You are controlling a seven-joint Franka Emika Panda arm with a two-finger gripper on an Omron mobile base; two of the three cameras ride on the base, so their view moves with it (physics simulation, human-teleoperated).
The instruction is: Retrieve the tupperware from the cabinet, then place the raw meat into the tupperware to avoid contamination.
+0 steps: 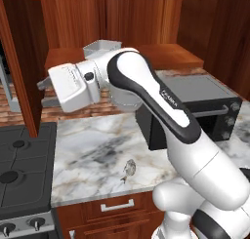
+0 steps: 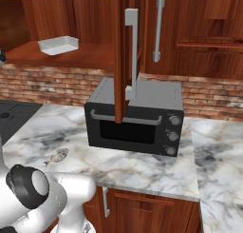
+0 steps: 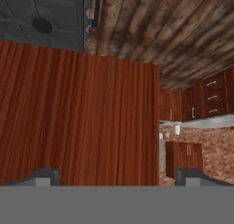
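1. My two-finger gripper, white-bodied with grey fingers, is released: jaws spread wide, nothing between them. In the left base view it points toward 9 o'clock, level with the open cabinet's shelf.
2. Shallow square pale grey-white plastic tupperware with rounded corners and raised rim: it rests on the lower shelf of the reddish-brown wooden wall cabinet, at 10 o'clock in the right base view. I can see nothing inside it. In the left base view, a corner of it shows at 12 o'clock, behind my wrist.
3. Tiny grey-brown fish-shaped lump of raw meat: it lies on the white-and-grey marble counter, near the front edge, well apart from the tupperware. Its long axis runs from about 1 to 7 o'clock in the left base view; which end is the head I cannot tell. In the right base view it sits at 8 o'clock.
4. Black toaster oven with silver handle and three knobs: on the counter, below the open cabinet door.
5. Right base view gives the long vertical silver bar handles; left base view gives the dark stovetop at 8 o'clock.
6. Hand view: my finger tips stand wide apart, facing a reddish-brown wood panel.
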